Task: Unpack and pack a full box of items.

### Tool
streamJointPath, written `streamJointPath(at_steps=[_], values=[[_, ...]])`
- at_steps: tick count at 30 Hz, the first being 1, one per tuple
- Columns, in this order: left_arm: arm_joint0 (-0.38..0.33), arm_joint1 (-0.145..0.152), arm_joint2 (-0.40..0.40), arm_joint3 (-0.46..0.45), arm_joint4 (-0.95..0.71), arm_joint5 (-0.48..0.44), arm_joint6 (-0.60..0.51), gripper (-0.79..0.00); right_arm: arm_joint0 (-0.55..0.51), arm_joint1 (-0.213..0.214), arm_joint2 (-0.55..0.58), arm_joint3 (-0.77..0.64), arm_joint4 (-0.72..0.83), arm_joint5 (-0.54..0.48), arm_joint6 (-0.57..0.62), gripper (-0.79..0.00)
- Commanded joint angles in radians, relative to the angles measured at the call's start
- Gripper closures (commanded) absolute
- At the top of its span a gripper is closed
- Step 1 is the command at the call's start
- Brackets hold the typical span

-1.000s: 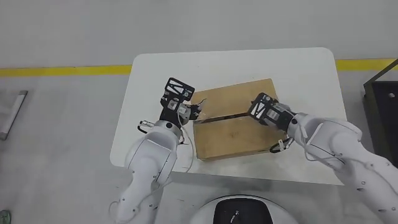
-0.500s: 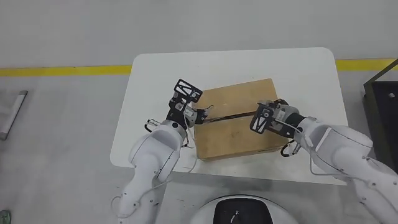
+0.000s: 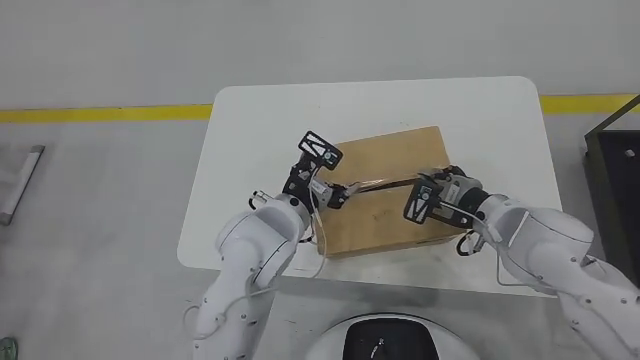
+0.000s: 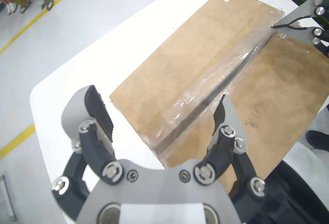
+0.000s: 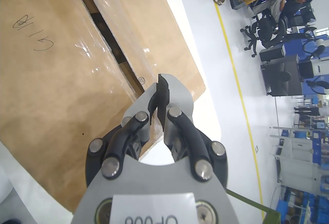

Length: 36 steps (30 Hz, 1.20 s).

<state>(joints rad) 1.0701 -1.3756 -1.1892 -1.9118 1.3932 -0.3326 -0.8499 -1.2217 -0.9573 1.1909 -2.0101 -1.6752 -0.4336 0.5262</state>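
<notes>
Opening the taped box [image 3: 380, 225], mid-frame.
Holding left claw [image 4: 158, 95] spread over the seam [image 4: 218, 81], right claw [image 5: 159, 81] pinched shut at its end; needing slow, even pulling.

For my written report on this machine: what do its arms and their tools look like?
The left arm and right arm have smooth white shells, with thin cables looping at the wrists. The left tool and right tool are silver-grey plates with black links, round bolts, ribbed black pads and a white label.
</notes>
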Motion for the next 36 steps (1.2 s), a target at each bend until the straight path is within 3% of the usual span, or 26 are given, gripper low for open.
streamJointPath(at_steps=[1, 2, 18, 36], values=[[-0.005, 0.001, 0.007, 0.01, -0.009, -0.016, 0.0, -0.274, -0.002, -0.001, 0.002, 0.005, -0.002, -0.004, -0.001, 0.0], [-0.008, 0.001, 0.01, 0.016, -0.014, -0.022, 0.001, 0.0, -0.003, -0.002, 0.003, 0.007, -0.002, -0.006, -0.001, 0.0], [-0.042, 0.005, 0.057, 0.101, -0.086, -0.105, 0.003, 0.0, 0.009, -0.017, -0.006, 0.033, -0.005, -0.02, 0.004, 0.0], [-0.076, 0.011, 0.086, 0.182, -0.086, -0.105, -0.006, 0.0, 0.021, -0.032, -0.016, 0.062, -0.036, -0.027, 0.017, -0.025]])
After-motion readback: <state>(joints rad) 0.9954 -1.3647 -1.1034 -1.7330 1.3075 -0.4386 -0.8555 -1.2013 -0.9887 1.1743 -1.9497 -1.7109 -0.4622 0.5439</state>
